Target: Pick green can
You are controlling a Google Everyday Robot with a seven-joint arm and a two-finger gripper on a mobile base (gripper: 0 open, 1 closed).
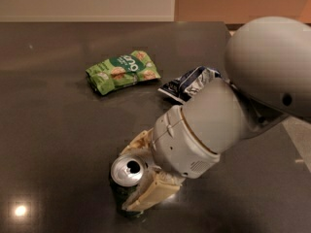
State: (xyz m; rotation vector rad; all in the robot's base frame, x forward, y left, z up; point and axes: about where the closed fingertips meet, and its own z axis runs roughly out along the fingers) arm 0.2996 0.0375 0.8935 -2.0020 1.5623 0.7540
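The green can [125, 176] stands upright on the dark table near the front edge, its silver top and dark drinking hole facing up. My gripper [141, 171] reaches down to it from the right. One cream finger [150, 193] lies by the can's near right side and the other [137, 142] by its far side. The fingers are closing on the can. The can's lower body is partly hidden by the near finger.
A flat light-green snack bag [122, 70] lies further back on the dark table [53, 130]. A dark blue and silver crinkled bag [189, 83] lies to its right, partly behind my arm. The table's right edge [291, 130] runs under my arm.
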